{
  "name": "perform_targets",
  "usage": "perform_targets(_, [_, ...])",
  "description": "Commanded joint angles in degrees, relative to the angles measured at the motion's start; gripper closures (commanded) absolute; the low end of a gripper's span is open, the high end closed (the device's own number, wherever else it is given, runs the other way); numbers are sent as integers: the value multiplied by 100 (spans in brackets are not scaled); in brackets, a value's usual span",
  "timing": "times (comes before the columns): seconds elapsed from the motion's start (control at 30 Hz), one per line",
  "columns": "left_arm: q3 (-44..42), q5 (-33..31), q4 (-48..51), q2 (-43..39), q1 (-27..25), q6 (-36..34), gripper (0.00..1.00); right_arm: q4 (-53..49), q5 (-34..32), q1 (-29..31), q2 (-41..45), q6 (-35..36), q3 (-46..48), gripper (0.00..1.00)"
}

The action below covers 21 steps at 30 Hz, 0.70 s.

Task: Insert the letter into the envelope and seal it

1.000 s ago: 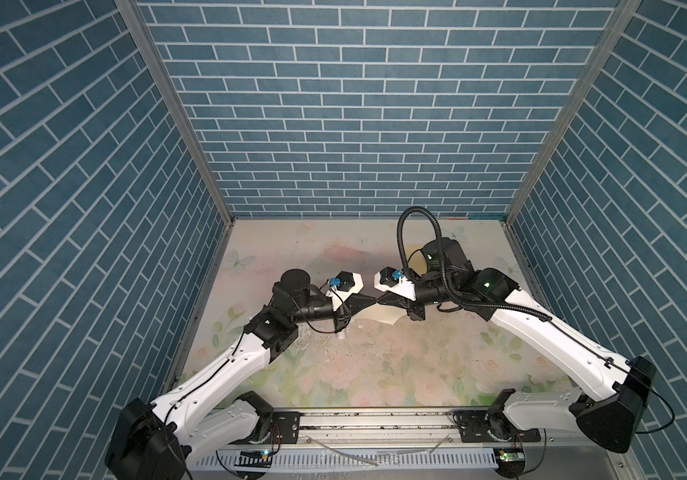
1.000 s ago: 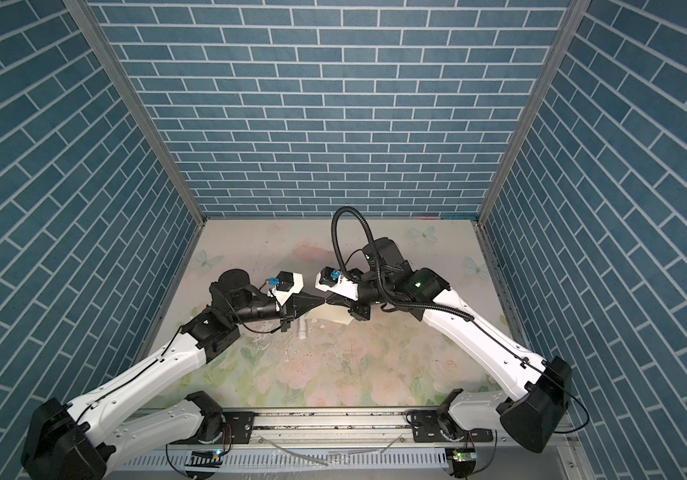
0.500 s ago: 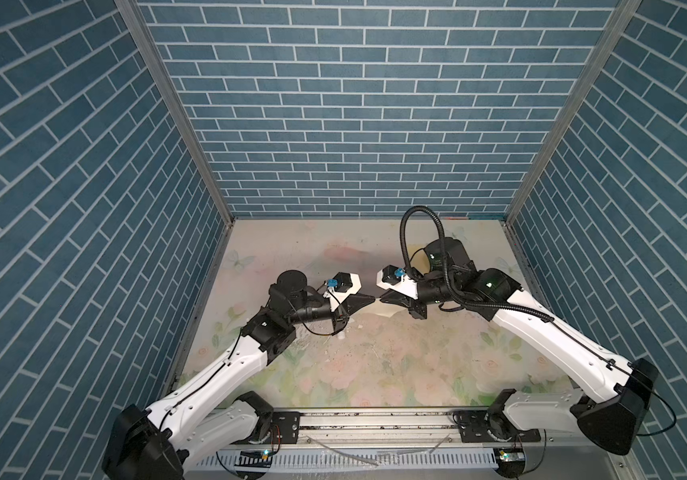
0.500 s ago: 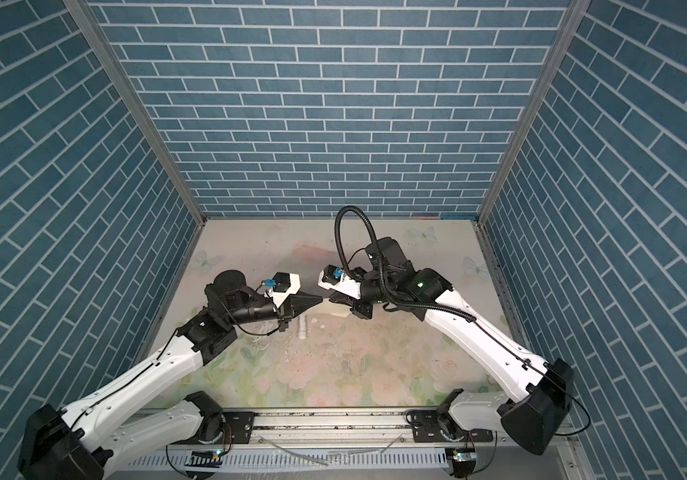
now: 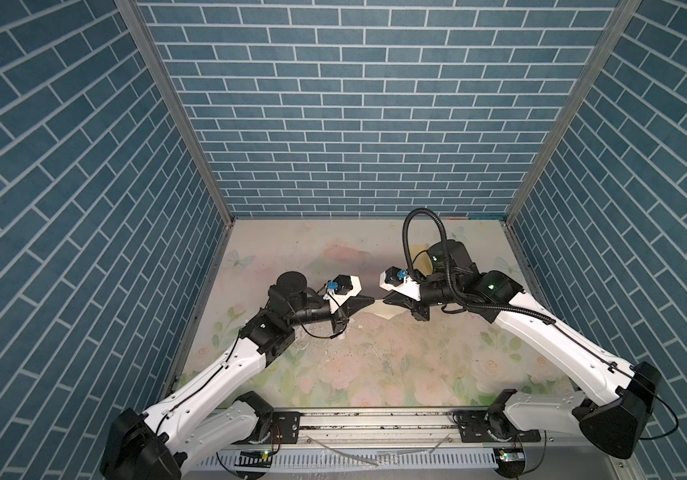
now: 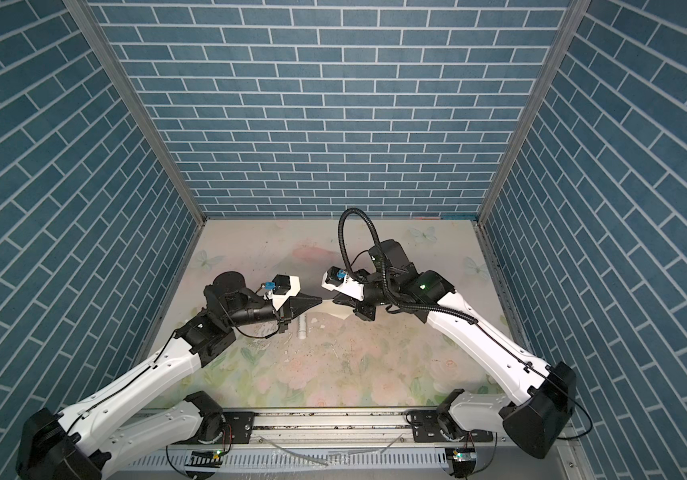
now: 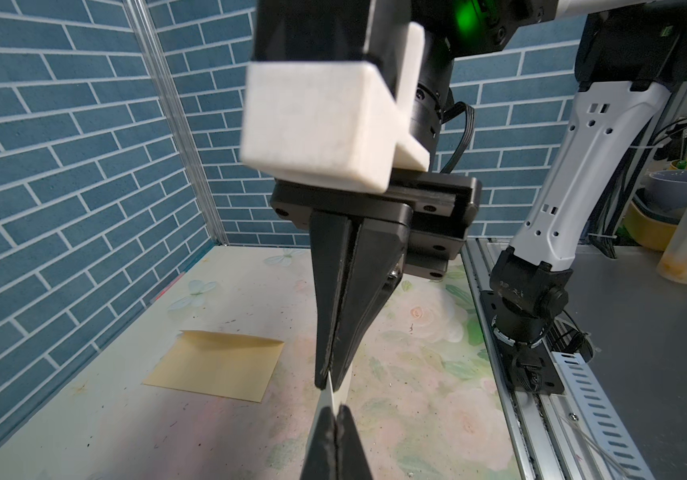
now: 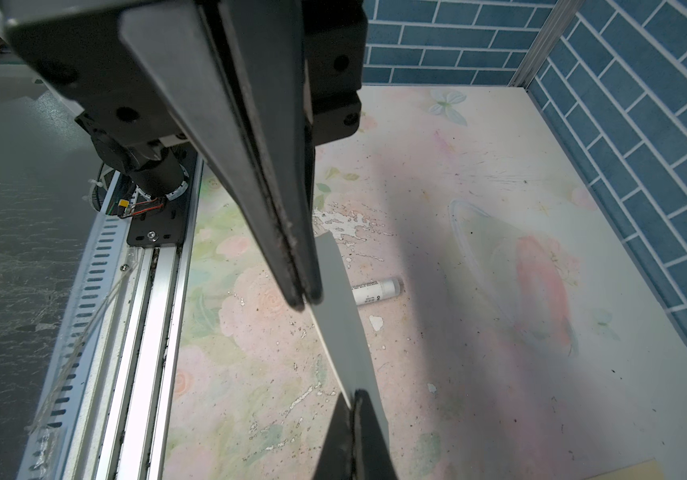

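Above counter (image 5: 375, 374): left and right jaws both clamped on letter (image 8: 346, 332)
Risk: arms pulling apart could tear it

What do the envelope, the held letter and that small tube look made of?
The envelope looks like thin matte mustard paper, its flap crease slightly raised. The letter seems to be thin pale paper, seen edge-on; finish unclear. The tube is probably smooth white plastic with printed text.
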<state>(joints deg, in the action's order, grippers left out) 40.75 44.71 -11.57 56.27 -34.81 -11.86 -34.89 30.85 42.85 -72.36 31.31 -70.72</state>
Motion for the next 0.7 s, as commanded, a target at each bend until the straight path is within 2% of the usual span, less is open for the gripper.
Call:
perform_targets(0.0, [-8,40,47,-243,18,-163,100,-369,-487,-223,141,-19,275,94])
perform_targets(0.67, [20,-217,326,-468,27,-414,100,-633,-1030,-346,169,8,508,94])
